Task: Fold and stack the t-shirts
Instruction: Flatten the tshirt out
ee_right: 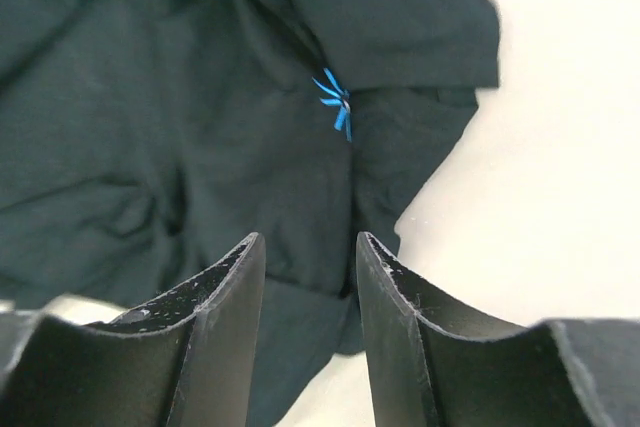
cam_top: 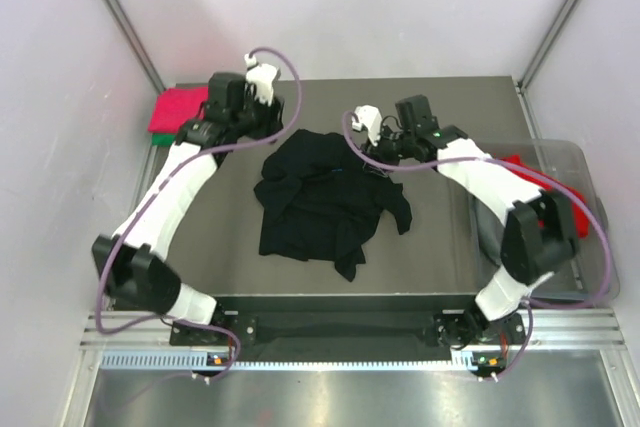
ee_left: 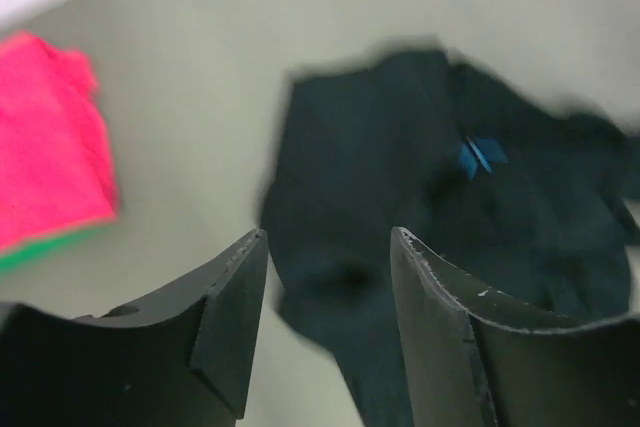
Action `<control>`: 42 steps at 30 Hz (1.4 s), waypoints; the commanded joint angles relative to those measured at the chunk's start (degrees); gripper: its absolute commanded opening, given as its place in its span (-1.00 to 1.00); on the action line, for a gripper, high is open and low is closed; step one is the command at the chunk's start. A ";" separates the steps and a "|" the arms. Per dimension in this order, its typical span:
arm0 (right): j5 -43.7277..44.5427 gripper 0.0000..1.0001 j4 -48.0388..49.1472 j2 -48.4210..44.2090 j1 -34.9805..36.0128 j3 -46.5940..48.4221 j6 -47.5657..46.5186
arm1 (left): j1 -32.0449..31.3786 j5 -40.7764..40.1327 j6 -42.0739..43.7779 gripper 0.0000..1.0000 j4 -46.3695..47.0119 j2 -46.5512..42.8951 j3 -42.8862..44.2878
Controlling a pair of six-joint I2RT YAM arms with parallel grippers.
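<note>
Two claws show, both spread and both empty. The left claw [ee_left: 325,237] has its jaws wide apart with nothing between them; in its wrist view they frame the near edge of the black t-shirt [ee_left: 380,177], but they do not touch it. The right claw [ee_right: 308,239] is open a little less. Its fingers [ee_right: 225,297] point down at the same crumpled cloth, near a small blue mark [ee_right: 338,102] on the shirt, but do not touch it.

From above, the black t-shirt [cam_top: 325,197] lies rumpled and unfolded at the middle of the dark grey table [cam_top: 450,97]. A folded pink-red t-shirt [cam_top: 178,107] sits at the upper left corner of the table, with a green t-shirt [cam_top: 160,139] peeking out beneath it. At the right edge of the frame stands a clear plastic bin [cam_top: 590,207] with a red t-shirt [cam_top: 520,165] inside. Pale walls close in the table on three sides.

The left arm stretches from its base at the lower left up to the far edge, its claw [cam_top: 268,107] just beside the shirt's upper left. The right arm bends back from the lower right, its claw [cam_top: 378,152] at the shirt's upper right edge.
</note>
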 commanded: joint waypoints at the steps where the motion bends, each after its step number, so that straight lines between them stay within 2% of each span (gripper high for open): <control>1: 1.97 -0.16 2.75 5.75 0.02 6.91 -1.48 | -1.73 9.72 2.88 0.15 -4.73 -9.77 -5.17; 3: 1.62 -0.16 2.14 10.39 -0.33 9.20 -0.61 | -3.74 14.48 3.94 0.13 -11.92 -9.69 -7.11; 6: 1.27 -0.14 1.00 16.47 -0.95 13.94 1.15 | -10.14 18.97 5.53 0.05 -16.17 -8.28 -10.18; 9: 1.62 -0.12 -1.99 22.19 -1.12 19.40 2.29 | -14.89 20.21 6.32 0.04 -14.17 -8.19 -15.01; 16: 3.64 -0.08 -3.93 27.30 -1.74 25.73 2.56 | -15.53 19.43 -0.09 0.08 -9.42 -6.78 -24.76; 20: 3.12 -0.08 -3.14 29.23 -3.76 28.10 5.80 | -15.62 13.89 -1.24 0.08 -8.88 -5.21 -25.93; 21: 3.03 -0.08 -3.14 29.58 -4.11 28.54 6.34 | -15.71 13.71 -1.24 0.04 -9.67 -4.33 -25.58; 22: 2.94 -0.08 -3.14 29.67 -4.81 29.50 6.60 | -15.88 13.71 -1.32 -0.09 -10.55 -2.84 -24.88; 25: 3.29 -0.07 -2.96 29.76 -6.04 30.56 7.22 | -17.72 11.88 -1.50 -0.22 -12.75 -0.73 -23.73; 28: 2.94 -0.08 -3.05 29.24 -7.01 30.92 7.49 | -20.80 9.67 -2.55 -0.55 -14.69 0.94 -22.77; 35: 2.24 -0.07 -2.87 27.13 -8.24 30.04 7.05 | -24.23 4.75 -4.22 -0.33 -16.36 3.06 -22.50; 42: 2.15 -0.07 -2.70 26.33 -8.42 28.99 6.17 | -25.11 3.43 -4.75 -0.30 -16.98 3.23 -25.57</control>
